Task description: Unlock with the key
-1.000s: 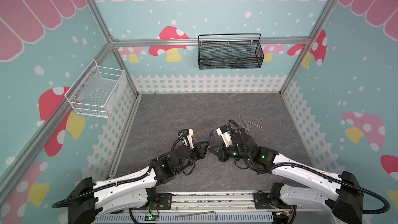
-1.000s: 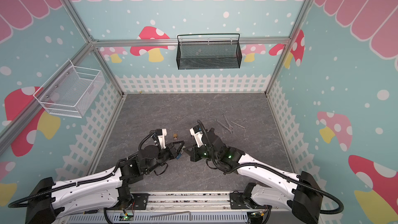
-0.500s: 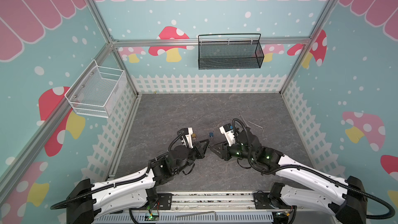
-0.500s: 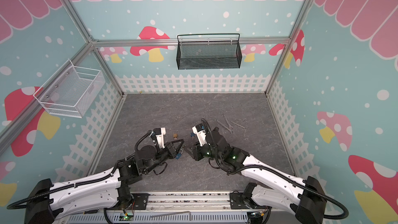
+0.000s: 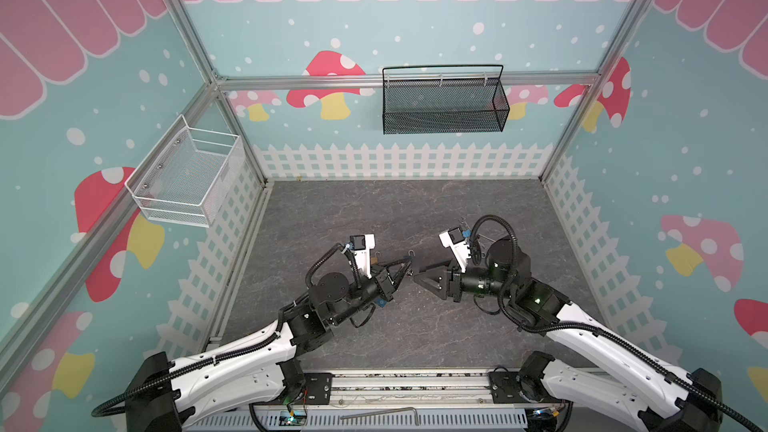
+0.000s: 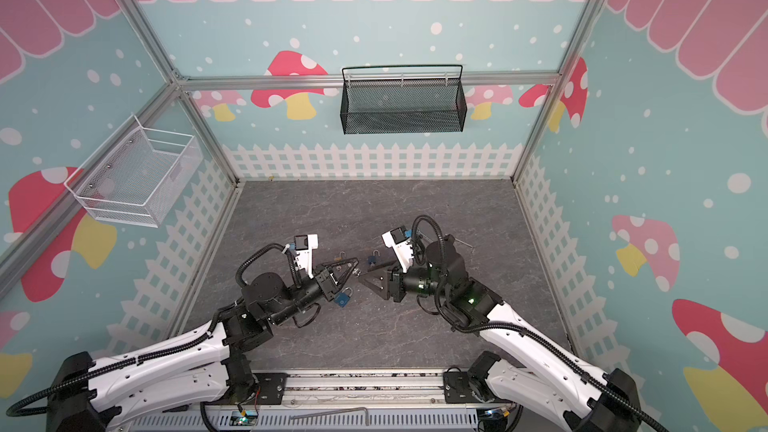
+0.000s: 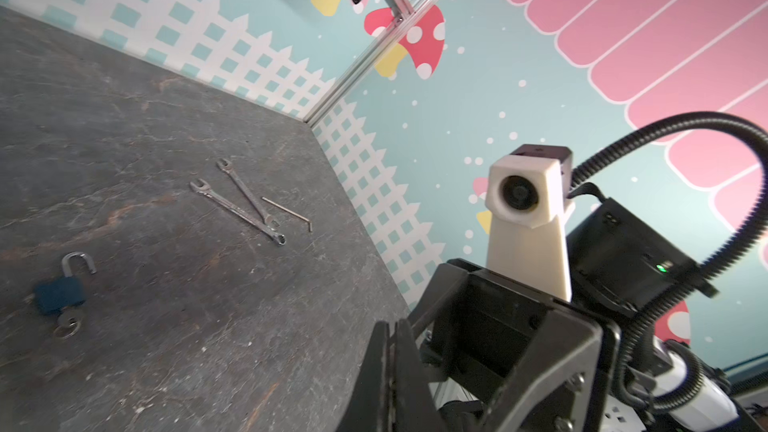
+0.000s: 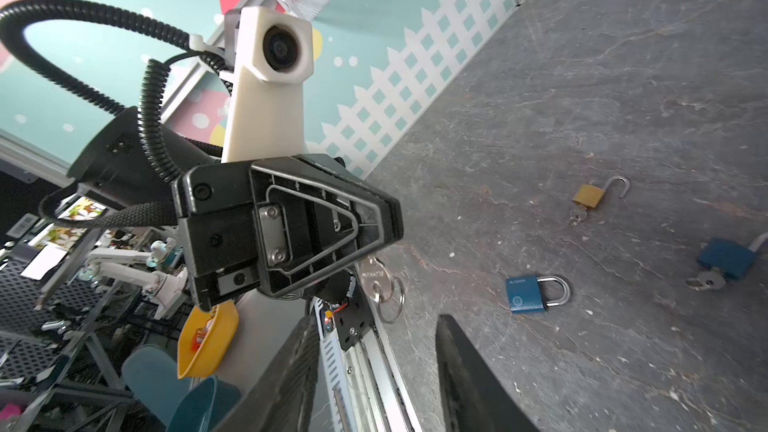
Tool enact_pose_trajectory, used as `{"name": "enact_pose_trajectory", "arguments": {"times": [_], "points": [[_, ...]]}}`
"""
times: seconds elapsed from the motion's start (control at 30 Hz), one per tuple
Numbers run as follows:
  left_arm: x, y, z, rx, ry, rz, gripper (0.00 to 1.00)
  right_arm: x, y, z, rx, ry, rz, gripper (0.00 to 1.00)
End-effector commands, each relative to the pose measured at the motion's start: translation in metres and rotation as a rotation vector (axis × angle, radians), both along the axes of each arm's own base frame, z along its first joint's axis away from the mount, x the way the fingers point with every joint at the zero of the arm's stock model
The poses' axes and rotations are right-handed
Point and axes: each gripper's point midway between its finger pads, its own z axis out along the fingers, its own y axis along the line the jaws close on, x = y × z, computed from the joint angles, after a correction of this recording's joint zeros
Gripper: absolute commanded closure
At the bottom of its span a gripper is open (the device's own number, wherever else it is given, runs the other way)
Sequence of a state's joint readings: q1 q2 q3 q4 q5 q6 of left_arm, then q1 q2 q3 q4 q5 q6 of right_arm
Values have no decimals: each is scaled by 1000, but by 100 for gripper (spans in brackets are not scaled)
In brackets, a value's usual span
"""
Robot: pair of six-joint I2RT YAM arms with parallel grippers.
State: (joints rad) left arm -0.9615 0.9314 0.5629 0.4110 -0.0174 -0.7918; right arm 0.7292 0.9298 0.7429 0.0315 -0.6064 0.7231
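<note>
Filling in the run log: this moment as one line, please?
left gripper: jaws shut on key | right gripper: jaws open, empty | closed blue padlock: on table, untouched | step: key not yet inserted

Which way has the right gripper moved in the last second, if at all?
Yes: right gripper pulled back rightward, toward the hex key, jaws open.

The left arm (image 5: 232, 361) and right arm (image 5: 602, 347) wear glossy white shells over black joints, with ribbed black cable hoses (image 7: 706, 119) and cream camera housings (image 8: 270, 89). The black triangular left claw (image 5: 406, 268) shows screws.

Top views overhead — wrist cameras (image 8: 286, 47) low, facing each other.
</note>
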Motion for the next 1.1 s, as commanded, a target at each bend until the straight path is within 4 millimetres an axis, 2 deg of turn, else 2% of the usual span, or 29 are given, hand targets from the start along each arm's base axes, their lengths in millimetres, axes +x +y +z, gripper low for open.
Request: {"name": "enact_pose_trajectory", "arguments": {"times": [0.0,0.17,0.3,0.53,0.87,1.07], "points": [[-9,-10,37,-65,-101,-79,100,-8,3,13,66,-24,84,53],[-11,-17,49,-88,-128,-113,100,-2,-3,13,108,3,84,57],[-11,-20,50,-85,-135,-123,100,-2,-6,21,146,-4,88,62],[-11,-21,52,-84,-152,-127,100,-2,-7,21,175,15,103,71],[-12,-28,53,-75,-161,-151,100,-5,-6,31,215,1,127,82],[-13,-26,53,-70,-163,-146,100,-1,-6,27,208,8,112,85]]}}
